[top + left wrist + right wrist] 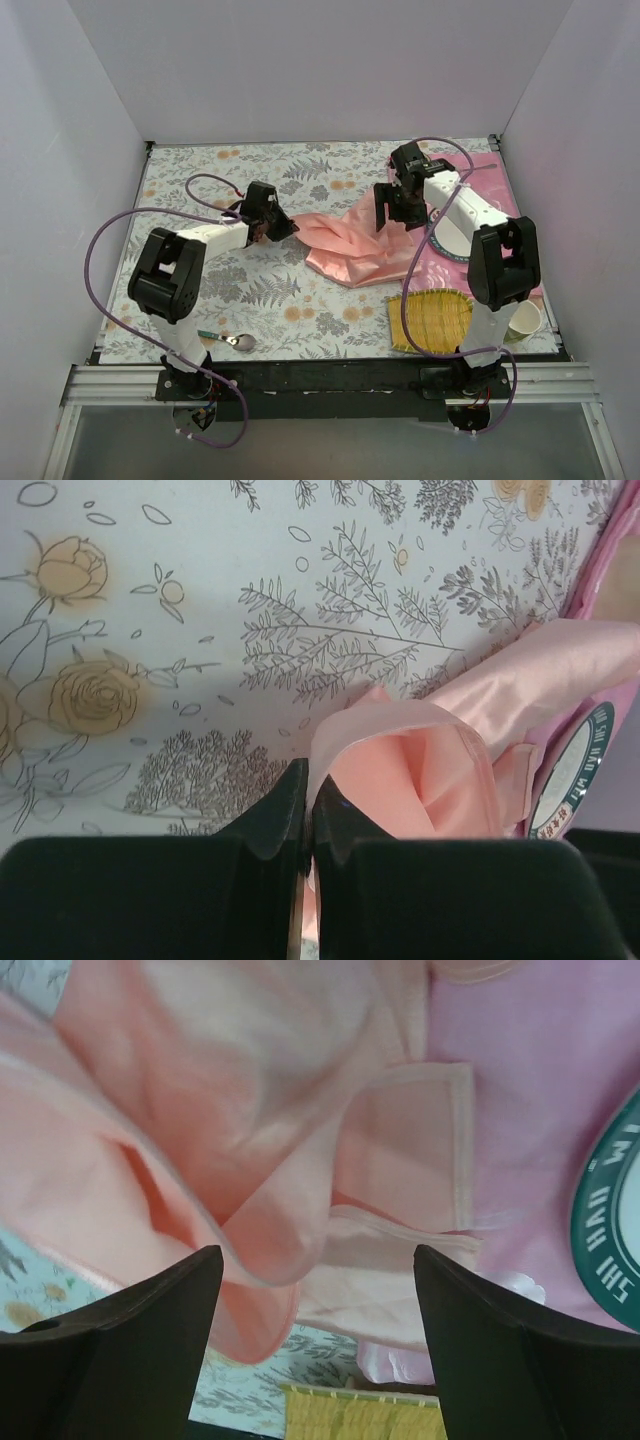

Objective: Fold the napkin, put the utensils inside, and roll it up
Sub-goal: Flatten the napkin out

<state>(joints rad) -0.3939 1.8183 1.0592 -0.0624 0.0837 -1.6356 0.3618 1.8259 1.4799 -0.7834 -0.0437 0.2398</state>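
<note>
Left white-and-black jointed arm [205, 238] reaches from its base toward the middle, elbow raised near the front edge, forearm low and close to level. Its black two-finger left gripper [278, 228] is pinched tight, fingertips meeting on a fold of the glossy salmon-pink satin napkin [420, 770]. Right white-and-black jointed arm [470, 212] stretches forward and inward, wrist bent down. Its black right gripper [388, 212] points downward, fingers spread wide apart.

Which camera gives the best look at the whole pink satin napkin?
The top external view: the whole crumpled napkin shows there. Left wrist shows only the edge pinched in the left tool; right wrist shows close-up folds under the open right tool.
</note>
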